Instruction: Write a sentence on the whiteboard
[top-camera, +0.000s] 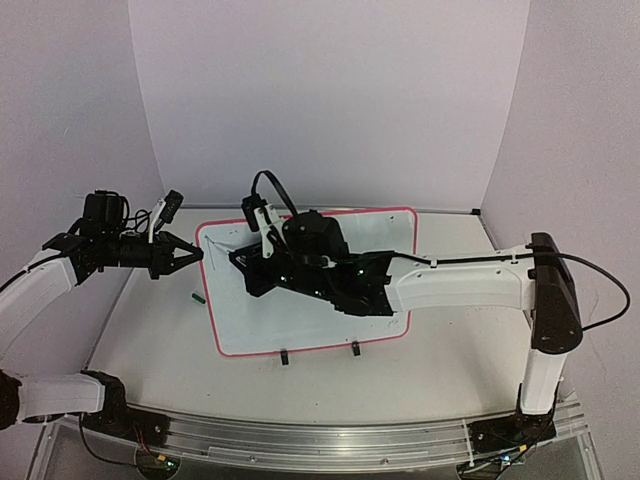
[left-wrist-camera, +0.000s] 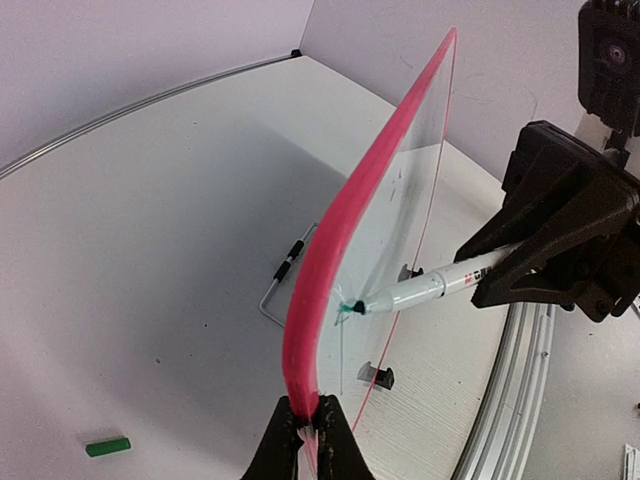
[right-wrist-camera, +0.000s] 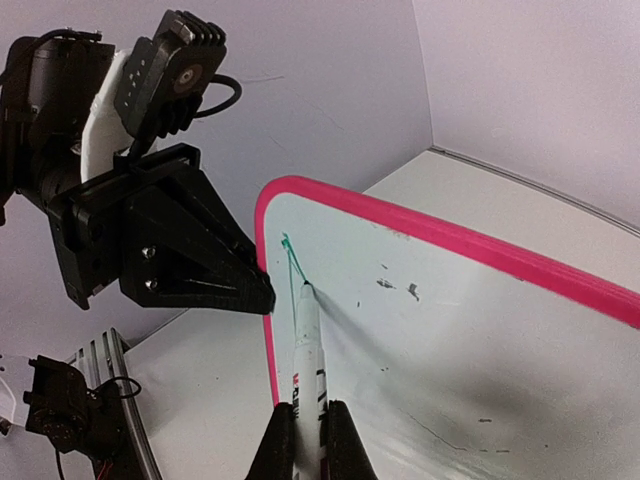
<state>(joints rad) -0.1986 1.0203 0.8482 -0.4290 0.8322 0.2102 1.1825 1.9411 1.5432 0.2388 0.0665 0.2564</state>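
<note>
Pinching the left edge of the large white, pink-framed whiteboard (top-camera: 300, 322) on the pale desk (top-camera: 150, 345), the left end effector (left-wrist-camera: 310, 420) sits clamped; the right end effector (right-wrist-camera: 308, 425) squeezes a white green-tipped marker (right-wrist-camera: 305, 345), tip touching the board near its far left corner, at a short green stroke (right-wrist-camera: 292, 262).

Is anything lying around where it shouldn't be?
Yes, one small thing: the green cap lies loose on the table, apart from the whiteboard, while the marker it probably belongs to is in the right gripper. The whiteboard also has a few grey smudges.
</note>
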